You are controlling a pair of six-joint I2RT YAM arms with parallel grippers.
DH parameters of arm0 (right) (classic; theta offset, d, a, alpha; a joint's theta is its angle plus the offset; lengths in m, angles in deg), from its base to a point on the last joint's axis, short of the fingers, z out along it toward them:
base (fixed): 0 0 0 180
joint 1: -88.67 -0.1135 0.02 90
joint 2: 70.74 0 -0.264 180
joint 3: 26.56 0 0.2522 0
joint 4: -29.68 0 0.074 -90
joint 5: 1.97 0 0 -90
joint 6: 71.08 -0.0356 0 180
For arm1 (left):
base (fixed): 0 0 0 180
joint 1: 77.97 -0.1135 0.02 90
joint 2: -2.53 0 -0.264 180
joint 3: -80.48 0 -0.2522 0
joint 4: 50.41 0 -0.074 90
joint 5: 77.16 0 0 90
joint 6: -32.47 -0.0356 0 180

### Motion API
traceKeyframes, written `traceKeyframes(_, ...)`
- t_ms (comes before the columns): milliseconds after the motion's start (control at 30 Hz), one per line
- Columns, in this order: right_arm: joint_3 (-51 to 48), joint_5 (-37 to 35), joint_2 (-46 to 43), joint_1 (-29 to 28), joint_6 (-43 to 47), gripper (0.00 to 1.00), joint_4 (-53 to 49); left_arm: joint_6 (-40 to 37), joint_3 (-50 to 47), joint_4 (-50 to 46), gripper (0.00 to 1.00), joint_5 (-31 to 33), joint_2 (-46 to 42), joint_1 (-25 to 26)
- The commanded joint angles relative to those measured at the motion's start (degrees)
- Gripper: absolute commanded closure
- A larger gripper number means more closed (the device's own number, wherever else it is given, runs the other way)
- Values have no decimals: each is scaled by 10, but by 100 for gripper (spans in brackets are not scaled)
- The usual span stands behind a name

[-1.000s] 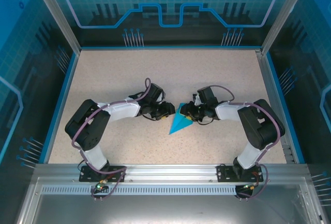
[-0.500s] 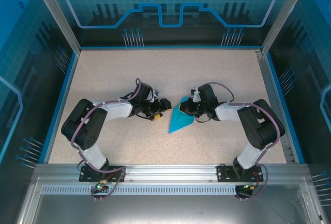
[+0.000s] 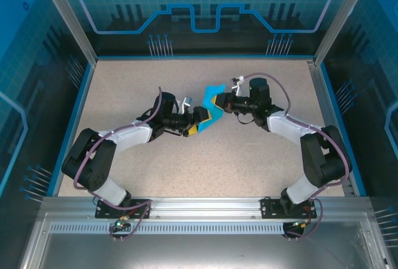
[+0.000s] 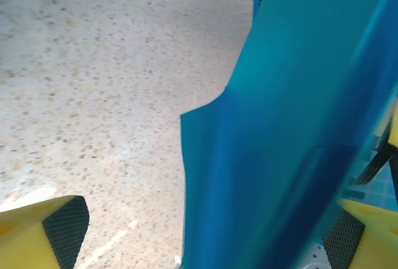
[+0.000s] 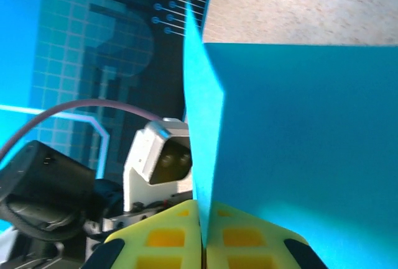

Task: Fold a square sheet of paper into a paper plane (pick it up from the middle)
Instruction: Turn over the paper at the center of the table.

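The cyan-blue sheet of paper (image 3: 213,102), folded into the layered, pointed paper plane, is held up off the table at its middle. My right gripper (image 3: 220,102) is shut on one edge of it; in the right wrist view the yellow fingers (image 5: 163,242) pinch the thin fold (image 5: 298,132) between them. My left gripper (image 3: 199,120) reaches in from the left and stands open. In the left wrist view the paper (image 4: 292,126) hangs between its yellow fingertips (image 4: 50,235), closer to the right one, and neither pad presses on it.
The speckled beige table (image 3: 186,163) is bounded by a blue rim (image 3: 71,120) and by glass walls at the back and sides. Both arms stretch toward the table's middle. The left wrist camera housing (image 5: 163,157) sits close behind the paper.
My right gripper shut on the paper and lifted it up and toward the back. My left gripper opened wide, drew back briefly, then moved in around the raised paper.
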Motion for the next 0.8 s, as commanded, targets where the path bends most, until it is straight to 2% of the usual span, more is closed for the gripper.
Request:
traceKeyframes(0,22,46,-8,7,-17,93,3,29,-4,66,5,-43,-5,-5)
traceKeyframes(167,25,62,2,12,-22,92,-6,2,-4,84,15,-45,-21,-7)
traceKeyframes(333,21,76,13,15,-15,92,-16,-19,-11,74,20,-29,-40,-15)
traceKeyframes(500,20,87,23,13,-16,92,-17,-8,-14,92,39,-26,-36,-16)
traceKeyframes(767,18,95,36,10,-17,91,-17,0,-17,111,60,-26,-38,-16)
